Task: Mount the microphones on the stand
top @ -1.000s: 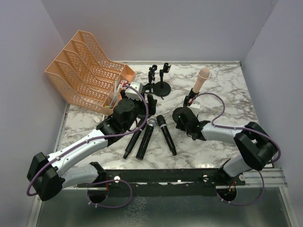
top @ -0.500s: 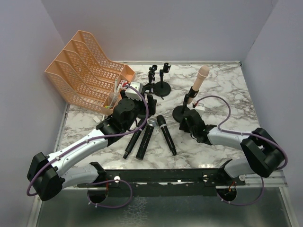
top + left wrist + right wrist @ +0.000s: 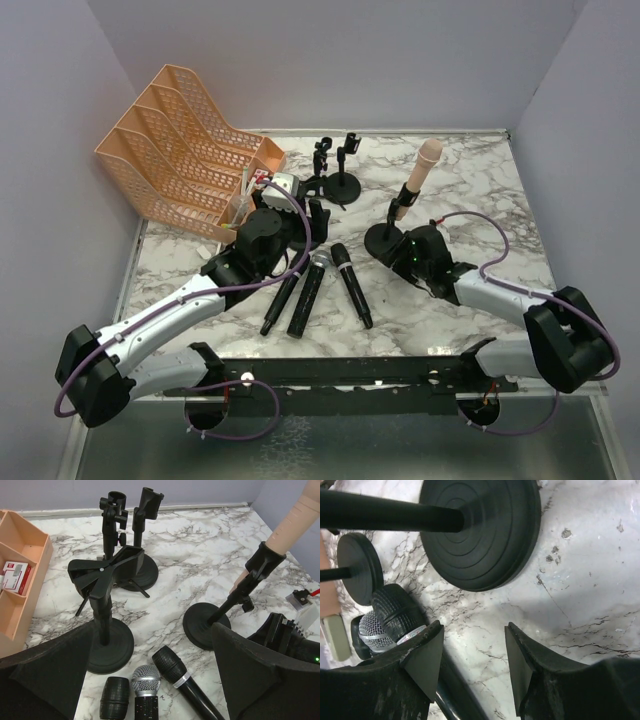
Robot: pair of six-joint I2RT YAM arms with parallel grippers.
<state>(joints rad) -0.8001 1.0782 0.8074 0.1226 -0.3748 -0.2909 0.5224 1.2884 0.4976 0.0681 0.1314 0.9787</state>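
The pale pink microphone point(image 3: 428, 164) sits tilted in the clip of a black stand point(image 3: 383, 240); the left wrist view shows it too point(image 3: 295, 515). Three microphones lie side by side on the marble: an all-black one point(image 3: 280, 301), one with a silver mesh head point(image 3: 308, 290) and a black one with a silver ring point(image 3: 352, 285). My left gripper point(image 3: 312, 222) hangs open well above their heads point(image 3: 146, 680), next to an empty clip stand point(image 3: 105, 577). My right gripper point(image 3: 474, 635) is half open over bare marble in front of the pink microphone's round base point(image 3: 485, 530).
Two more empty clip stands point(image 3: 336, 168) rise at the back centre. An orange mesh file organiser point(image 3: 185, 145) fills the back left, with a small white box point(image 3: 283, 185) at its near end. Walls close in the table on three sides.
My right gripper has shifted only slightly beside the pink microphone's stand, and stays half open. The left arm has barely shifted.
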